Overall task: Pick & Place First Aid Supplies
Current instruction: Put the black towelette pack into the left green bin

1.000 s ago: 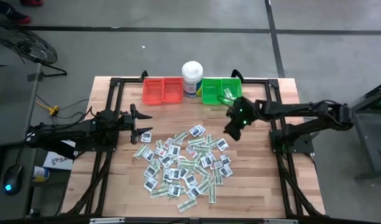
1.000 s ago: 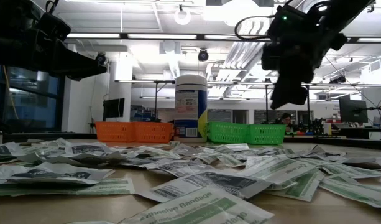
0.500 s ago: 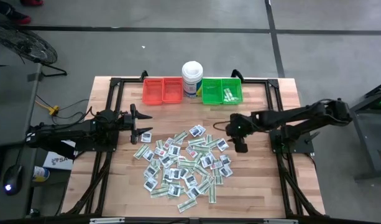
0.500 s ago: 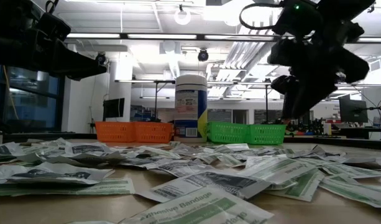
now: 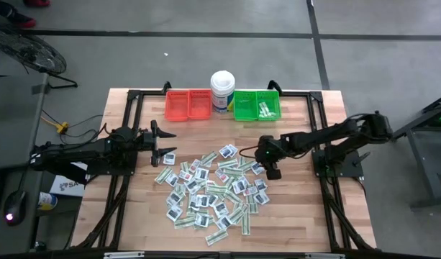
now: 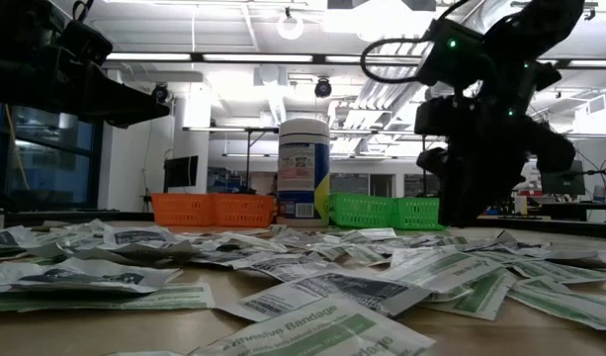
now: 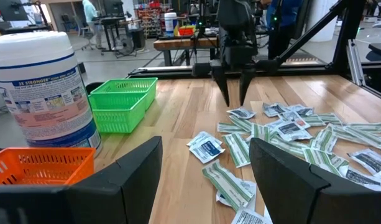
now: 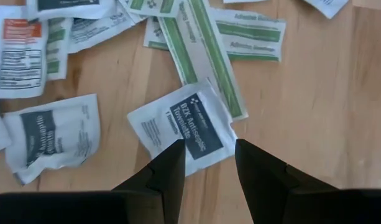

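From above, I see the packets [image 5: 211,191] scattered mid-table; the right gripper [image 5: 273,171] hangs at the heap's right edge, its tips lost in its own dark bulk. The left gripper [image 5: 165,142] waits spread at the heap's left. Low down, the tub [image 6: 303,168] stands between the red bin [image 6: 215,209] and green bin [image 6: 391,211]. My right wrist camera shows fingers [image 8: 168,168] parted, straddling a white antiseptic towelette packet [image 8: 183,126], pinching nothing.

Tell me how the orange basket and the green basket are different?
The orange basket sits on one side of the white tub; the green basket sits on the other side. From above, the green basket has a few packets lying inside, while the orange basket looks empty. Both are low plastic mesh baskets of similar size, standing at the table's far edge.
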Motion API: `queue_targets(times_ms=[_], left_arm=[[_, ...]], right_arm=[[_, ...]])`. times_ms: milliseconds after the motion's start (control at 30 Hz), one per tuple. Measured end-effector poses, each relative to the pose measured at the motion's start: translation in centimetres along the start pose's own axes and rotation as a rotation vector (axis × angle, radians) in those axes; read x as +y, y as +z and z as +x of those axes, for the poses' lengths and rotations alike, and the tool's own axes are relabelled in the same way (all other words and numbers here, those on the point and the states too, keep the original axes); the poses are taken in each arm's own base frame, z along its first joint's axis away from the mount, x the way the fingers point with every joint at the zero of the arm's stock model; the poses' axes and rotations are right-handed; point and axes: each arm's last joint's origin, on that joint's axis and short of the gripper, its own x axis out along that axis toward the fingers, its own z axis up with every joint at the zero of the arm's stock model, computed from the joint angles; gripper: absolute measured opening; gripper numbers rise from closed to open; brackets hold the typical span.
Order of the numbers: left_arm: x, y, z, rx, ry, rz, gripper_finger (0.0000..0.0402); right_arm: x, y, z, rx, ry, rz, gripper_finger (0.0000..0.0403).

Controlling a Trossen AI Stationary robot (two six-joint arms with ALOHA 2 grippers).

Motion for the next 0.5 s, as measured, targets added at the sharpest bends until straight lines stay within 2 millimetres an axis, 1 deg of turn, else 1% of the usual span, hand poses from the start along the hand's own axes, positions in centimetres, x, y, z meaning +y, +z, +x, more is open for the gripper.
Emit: queue_targets(times_ms=[100, 267, 400, 500], left_arm=[[0.0, 0.0, 0.0, 0.000, 0.000, 0.000, 0.0238], [0.0, 0.0, 0.0, 0.000, 0.000, 0.000, 0.0238], [0.0, 0.0, 0.0, 0.000, 0.000, 0.000, 0.0238], [0.0, 0.0, 0.0, 0.000, 0.000, 0.000, 0.0238]], right_arm=[[-0.1, 0.0, 0.6, 0.006, -0.027, -0.002, 0.0134], [-0.3, -0.1, 1.0, 0.029, -0.091, -0.003, 0.0134], [-0.3, -0.2, 1.3, 0.041, -0.095, -0.003, 0.0134], [-0.3, -0.2, 1.7, 0.045, -0.058, -0.001, 0.0134]])
